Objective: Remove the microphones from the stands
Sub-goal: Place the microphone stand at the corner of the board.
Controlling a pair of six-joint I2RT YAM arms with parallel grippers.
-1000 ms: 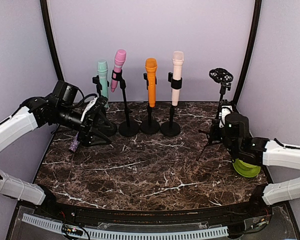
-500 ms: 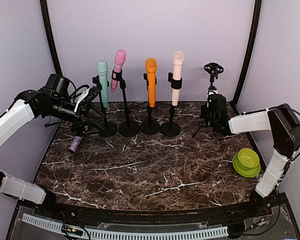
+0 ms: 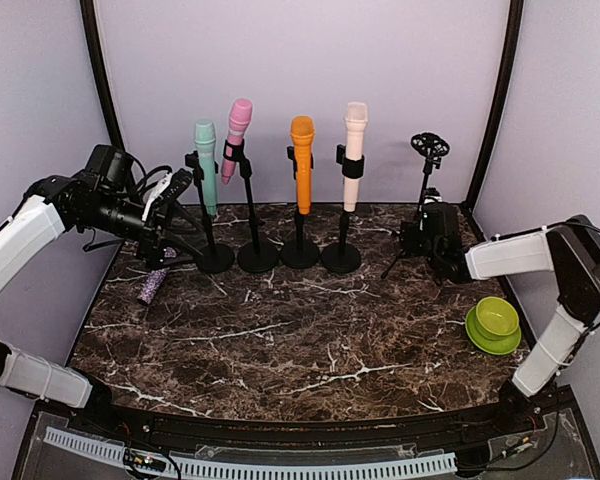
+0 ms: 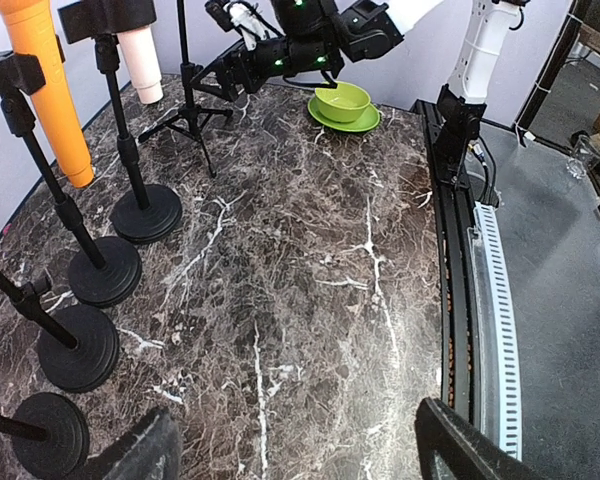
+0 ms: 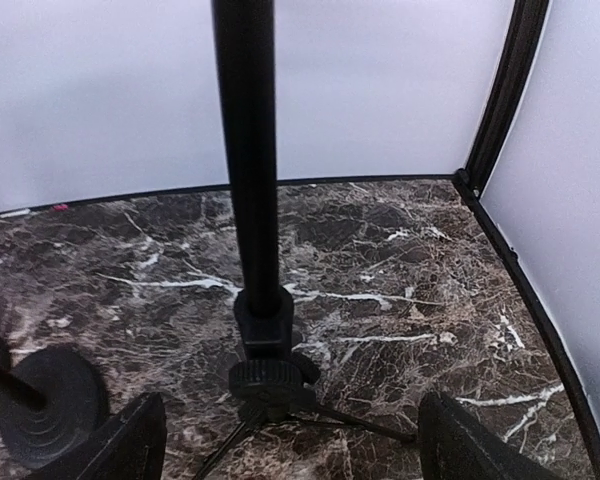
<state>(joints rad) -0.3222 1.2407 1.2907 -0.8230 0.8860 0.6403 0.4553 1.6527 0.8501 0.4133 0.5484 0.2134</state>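
Four microphones stand upright in black stands along the back: teal (image 3: 205, 165), pink (image 3: 239, 130), orange (image 3: 301, 160) (image 4: 40, 90) and cream (image 3: 355, 145) (image 4: 140, 72). A purple glitter microphone (image 3: 152, 286) lies flat on the table at the left. At the back right stands a tripod stand (image 3: 426, 190) (image 5: 250, 160) whose clip at the top holds nothing. My right gripper (image 3: 432, 238) (image 5: 290, 455) is open just in front of its pole, not touching it. My left gripper (image 3: 182, 215) (image 4: 290, 460) is open and empty, raised beside the teal microphone's stand.
A green bowl on a green saucer (image 3: 494, 322) (image 4: 342, 102) sits at the right edge. Round stand bases (image 4: 145, 213) crowd the back of the marble table (image 3: 300, 330). Purple walls close off three sides, with a black post (image 5: 500, 90) in the back right corner.
My right gripper carried the tripod stand toward the back, set it upright and opened off its pole. My left arm drew back slightly to the left.
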